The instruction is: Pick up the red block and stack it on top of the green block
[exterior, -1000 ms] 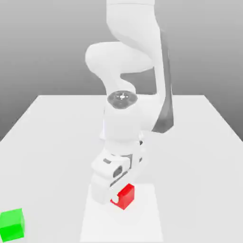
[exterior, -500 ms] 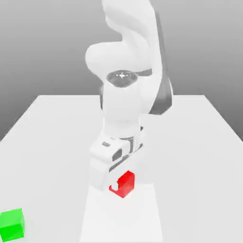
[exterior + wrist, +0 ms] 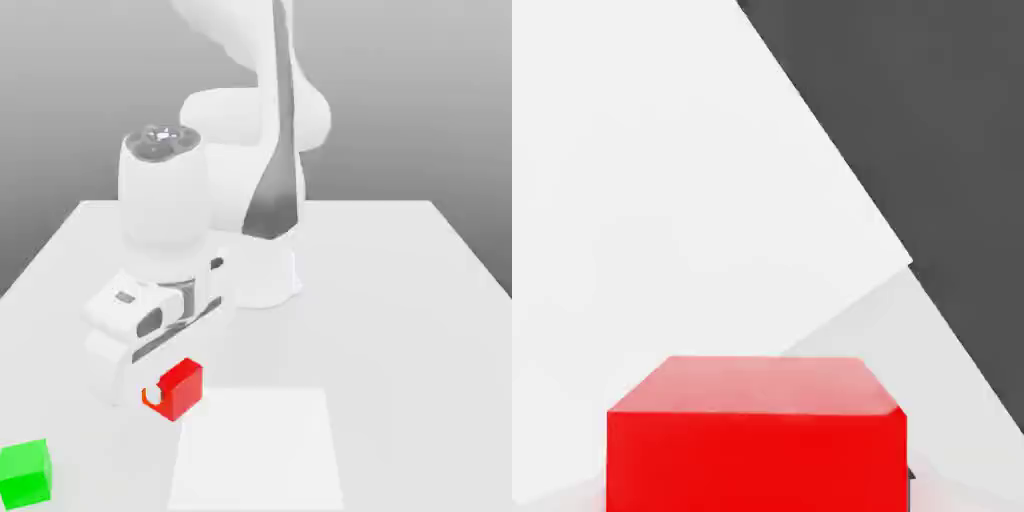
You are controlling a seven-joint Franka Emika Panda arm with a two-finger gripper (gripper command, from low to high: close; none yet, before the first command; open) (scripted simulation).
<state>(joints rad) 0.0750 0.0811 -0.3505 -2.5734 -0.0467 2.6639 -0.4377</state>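
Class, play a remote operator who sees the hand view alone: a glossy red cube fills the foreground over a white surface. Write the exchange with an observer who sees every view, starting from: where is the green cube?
Observer: The small bright green cube sits at the white table's near corner, on the exterior view's left.
Operator: Is red lifted?
Observer: Yes, the glossy red cube hangs above the table in the white tool.
Operator: Is it over green?
Observer: No, it is right of green in the exterior view.

arm bent low, fingers (image 3: 152,392) closed
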